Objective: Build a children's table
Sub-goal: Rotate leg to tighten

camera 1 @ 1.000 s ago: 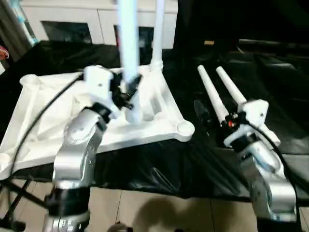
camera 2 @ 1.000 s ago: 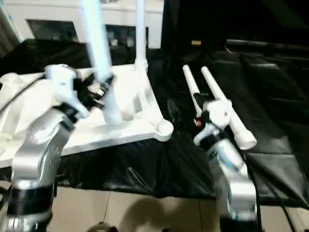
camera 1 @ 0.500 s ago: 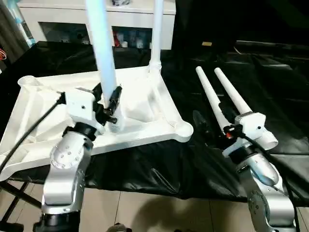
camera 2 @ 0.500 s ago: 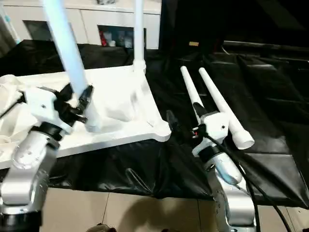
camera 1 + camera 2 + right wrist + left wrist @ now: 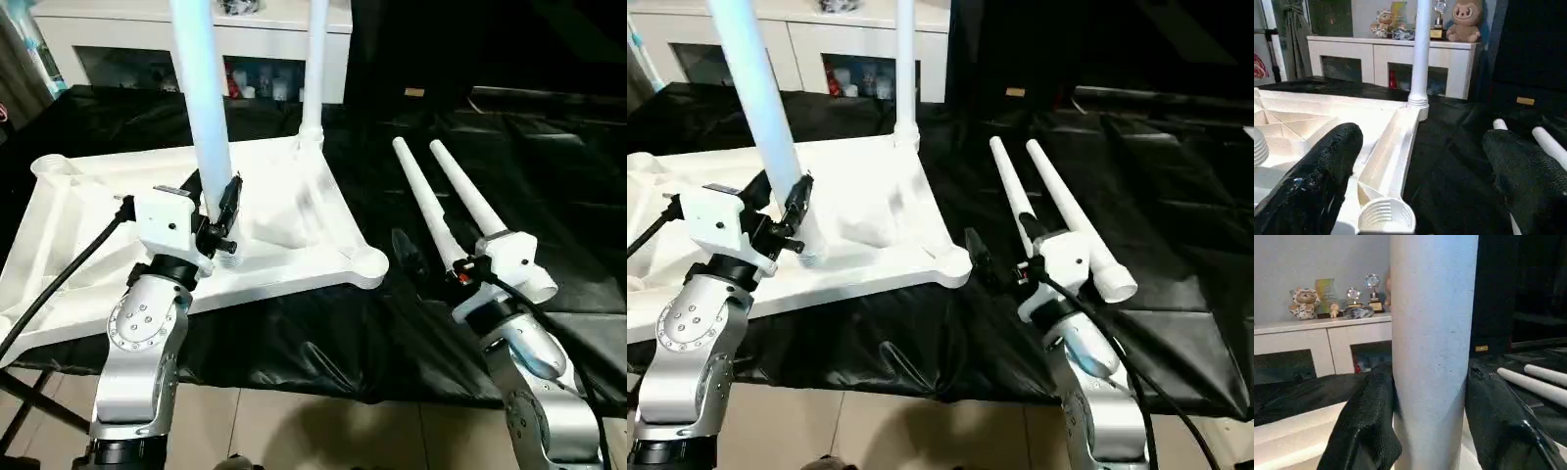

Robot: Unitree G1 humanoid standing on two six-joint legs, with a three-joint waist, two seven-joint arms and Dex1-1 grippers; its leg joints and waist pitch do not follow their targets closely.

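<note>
Left pincer [image 5: 217,209]: closed on a white leg [image 5: 200,108] near its threaded lower end, holding it almost upright, leaning a little; the left wrist view shows both black fingers [image 5: 1367,426] pressed to the tube's sides
Held leg's foot: hangs above the ribbed underside of the tabletop [image 5: 88,235], toward its near edge, between sockets and not over one
Right pincer [image 5: 997,262]: spread open and empty, hovering over the black sheet [image 5: 323,333] just beside the near right corner socket [image 5: 367,261]
Fitted leg [image 5: 314,69]: stands upright in the far right corner socket
Spare legs [image 5: 446,201]: two lie side by side on the black-covered table, right of the tabletop, near the right arm
Behind: a white cabinet [image 5: 118,44] with toys on top
Step, as I judge it: carrying the held leg to a free socket; three sockets look unfilled
Risk: going in tilted, so the thread crosses or jams
Risk: a low foot could catch a rib and push the tabletop across the slippery sheet
Risk: the smooth tapered tube may slide through the grip under downward push
Risk: the open right pincer sits close to the near corner and could knock it
</note>
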